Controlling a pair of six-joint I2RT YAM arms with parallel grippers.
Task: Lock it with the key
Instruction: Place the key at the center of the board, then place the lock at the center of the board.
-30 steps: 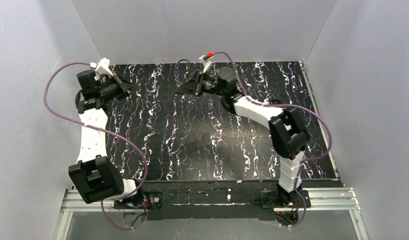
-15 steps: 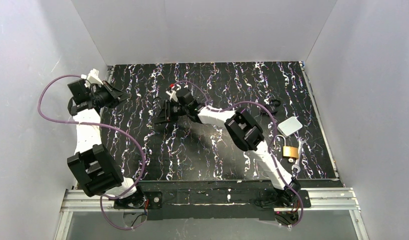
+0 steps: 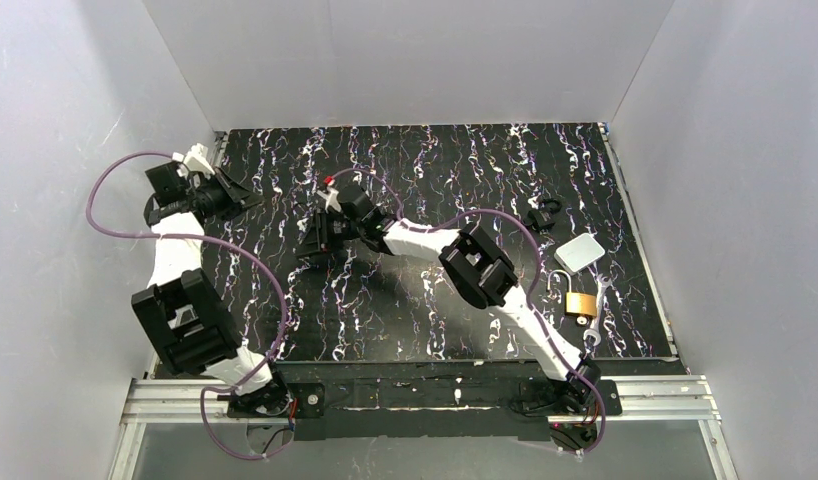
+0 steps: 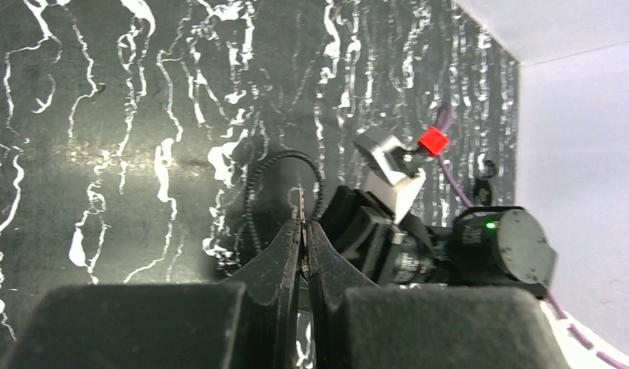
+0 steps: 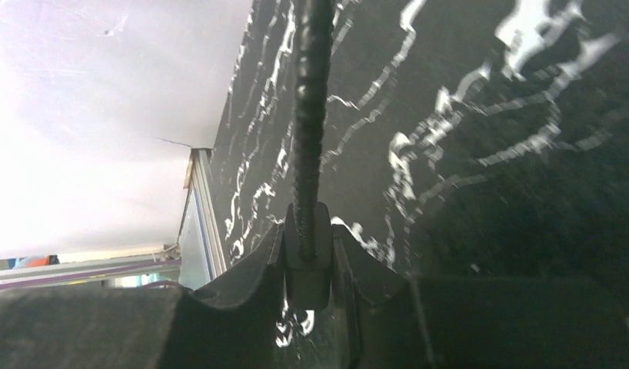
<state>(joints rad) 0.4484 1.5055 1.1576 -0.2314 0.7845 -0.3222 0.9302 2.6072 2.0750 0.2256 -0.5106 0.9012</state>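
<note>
While the lock (image 3: 581, 303) just lies flat on the mat, the right arm is stretched way out to the left of it. Its elbow is bent and the right gripper (image 3: 313, 240) is clamped on a black ribbed cord (image 5: 310, 115). The left gripper (image 3: 247, 195) sits even further left of the lock, fingers pinched nearly together. Compared with half a second back, the right gripper has crept slightly further from the lock, which hasn't budged.

The right arm (image 3: 415, 237) slants across the mat (image 3: 385, 320), barring the way from the left to the lock (image 3: 582, 303). The lock is hemmed in near the right edge: a pale box (image 3: 578, 252) sits just beyond it, and a wrench (image 3: 602, 290) lies just right of it. From above it lies open.
</note>
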